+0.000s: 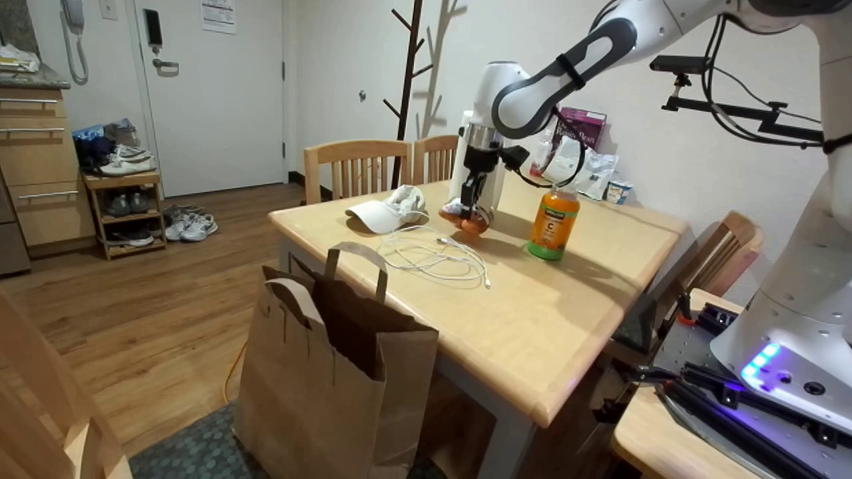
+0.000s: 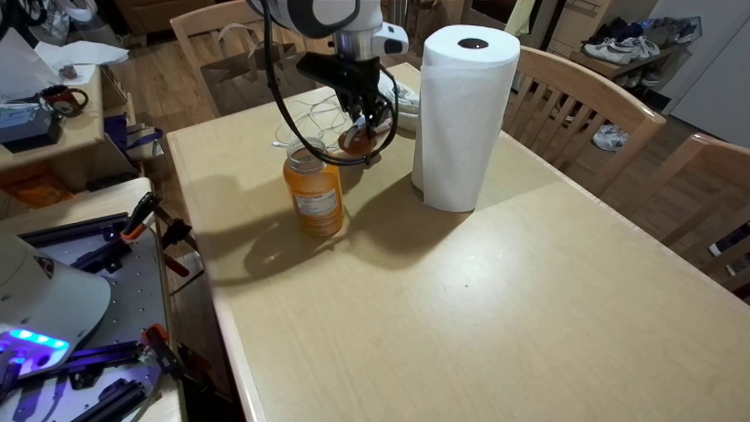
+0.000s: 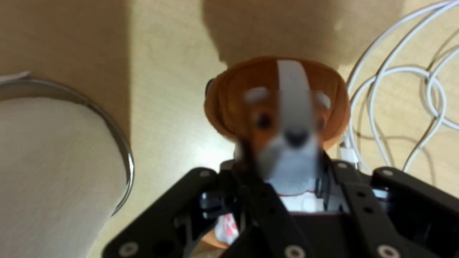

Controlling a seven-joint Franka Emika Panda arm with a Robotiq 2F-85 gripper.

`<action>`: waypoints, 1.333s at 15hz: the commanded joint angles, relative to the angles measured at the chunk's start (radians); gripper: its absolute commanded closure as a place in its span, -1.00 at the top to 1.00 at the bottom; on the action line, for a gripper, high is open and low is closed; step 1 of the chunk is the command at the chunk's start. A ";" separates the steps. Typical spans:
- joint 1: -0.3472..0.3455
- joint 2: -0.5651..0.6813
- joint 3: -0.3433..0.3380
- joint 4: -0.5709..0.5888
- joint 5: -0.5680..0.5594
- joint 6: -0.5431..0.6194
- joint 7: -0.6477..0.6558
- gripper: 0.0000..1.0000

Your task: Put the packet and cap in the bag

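My gripper (image 1: 472, 196) is shut on a small plush dog (image 1: 474, 223), orange-brown with white, close over the table. In the wrist view the dog's brown head (image 3: 247, 80) sticks out past the fingers (image 3: 285, 172) and its middle is squeezed between them. Whitish packets show near the wall; the dog is the only orange-and-white soft thing. The whitish cap (image 1: 376, 214) lies on the table, brim towards the far edge in an exterior view; the roll partly hides it in an exterior view (image 2: 405, 105). The brown paper bag (image 1: 306, 379) stands open on a chair at the table's edge.
A white cable (image 1: 488, 283) lies coiled between the cap, bag and gripper. An orange bottle (image 1: 554, 223) and a tall paper-towel roll (image 2: 460, 140) stand close to the gripper. Chairs (image 1: 356, 163) surround the table (image 1: 532, 319). Items including a purple box (image 1: 586, 126) stand near the wall.
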 commanded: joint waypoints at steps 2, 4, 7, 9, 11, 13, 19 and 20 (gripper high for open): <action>0.020 -0.093 -0.035 0.010 -0.077 -0.029 0.019 -0.94; 0.031 -0.129 -0.052 0.012 -0.121 -0.044 0.036 -0.99; 0.056 -0.182 -0.057 0.030 -0.209 -0.110 0.044 -0.98; 0.074 -0.208 -0.034 0.052 -0.240 -0.160 0.016 -0.95; 0.104 -0.218 0.002 0.082 -0.256 -0.205 -0.014 -0.96; 0.144 -0.210 0.043 0.119 -0.282 -0.253 -0.038 -0.95; 0.242 -0.144 0.163 0.225 -0.259 -0.359 -0.179 -0.95; 0.253 -0.128 0.180 0.240 -0.252 -0.362 -0.211 -0.95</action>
